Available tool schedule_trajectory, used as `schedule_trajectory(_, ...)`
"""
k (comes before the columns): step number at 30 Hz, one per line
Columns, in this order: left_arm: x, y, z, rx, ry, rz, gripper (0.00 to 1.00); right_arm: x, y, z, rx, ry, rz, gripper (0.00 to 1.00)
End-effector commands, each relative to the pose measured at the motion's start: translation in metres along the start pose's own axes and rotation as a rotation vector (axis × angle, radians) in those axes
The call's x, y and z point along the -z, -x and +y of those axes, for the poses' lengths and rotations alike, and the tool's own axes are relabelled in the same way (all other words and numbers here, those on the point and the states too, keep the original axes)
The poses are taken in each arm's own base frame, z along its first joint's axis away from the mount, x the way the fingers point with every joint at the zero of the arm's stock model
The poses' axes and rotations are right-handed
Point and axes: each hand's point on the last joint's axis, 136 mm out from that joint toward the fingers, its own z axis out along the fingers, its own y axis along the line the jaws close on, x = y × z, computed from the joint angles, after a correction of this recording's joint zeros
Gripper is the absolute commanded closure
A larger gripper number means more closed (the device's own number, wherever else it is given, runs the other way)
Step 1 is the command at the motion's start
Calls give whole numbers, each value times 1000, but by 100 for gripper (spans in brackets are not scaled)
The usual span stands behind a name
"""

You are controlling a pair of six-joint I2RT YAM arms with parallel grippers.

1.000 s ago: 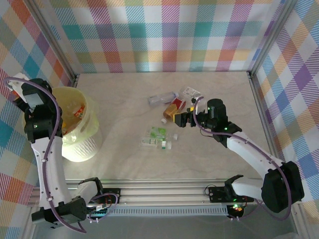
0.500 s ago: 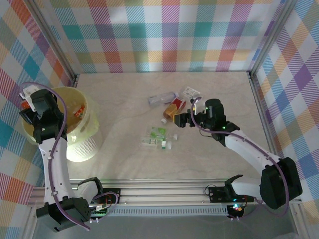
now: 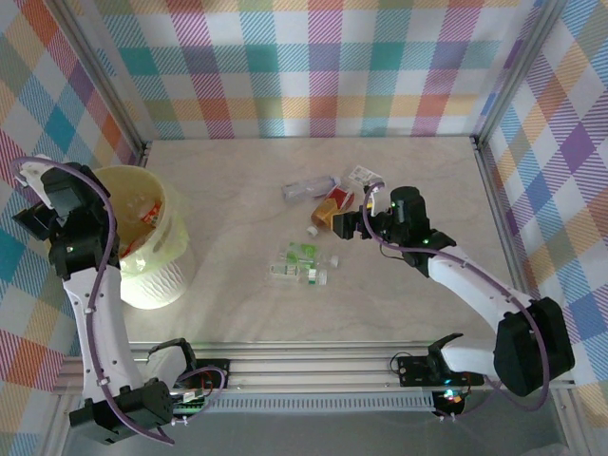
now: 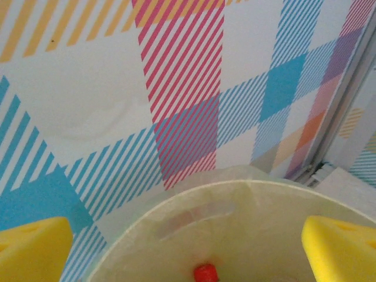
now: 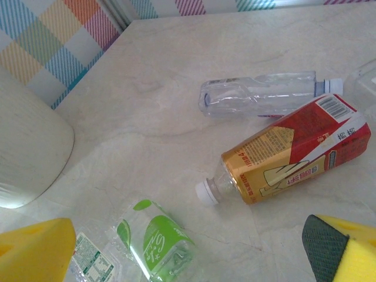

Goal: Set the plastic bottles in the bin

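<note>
Yellow-tipped left gripper (image 4: 187,249) has its jaws wide apart with nothing between them. It hangs over the bin (image 4: 235,191) by the left rim, close to the plaid wall (image 4: 176,88). A red cap (image 4: 205,273) shows down inside the bin.

Top view: the bin stands at the left of the surface (image 3: 237,313) with some bottles in it, one with an orange-red label (image 3: 147,215).

Right gripper (image 5: 188,249) also has its jaws apart and is empty, low over the loose cluster mid-surface. Ahead of it:
- clear bottle (image 5: 264,97) on its side, cap to the right
- red-and-gold bottle (image 5: 294,155) just nearer, on its side, white cap pointing left; can't tell if the two touch
- green-label bottle (image 5: 155,244) lying crushed, closest to the fingers

All three are well apart from the bin. The white cap (image 3: 312,230) shows on the neck of the red-and-gold bottle in the top view.
</note>
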Motion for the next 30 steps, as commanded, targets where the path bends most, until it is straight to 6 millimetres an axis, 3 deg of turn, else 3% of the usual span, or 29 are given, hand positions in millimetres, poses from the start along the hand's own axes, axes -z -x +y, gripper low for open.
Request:
schedule_trajectory(1, 15, 0, -1, 108, -63, 53, 0, -3, 20, 4, -22, 1, -49, 0)
schedule_trajectory(5, 28, -4, -22, 225, -206, 122, 0, -6, 19, -8, -75, -54, -68, 0)
schedule_trajectory(14, 58, -11, -88, 437, -562, 249, 0, -7, 11, -10, -59, -53, -67, 0)
schedule_trajectory(23, 117, -14, -165, 368, -826, 240, 0, -3, -2, -11, -51, -52, -40, 0)
schedule_trajectory(30, 161, -52, -241, 278, -980, 328, 0, 3, -20, 12, 5, 79, 15, 0)
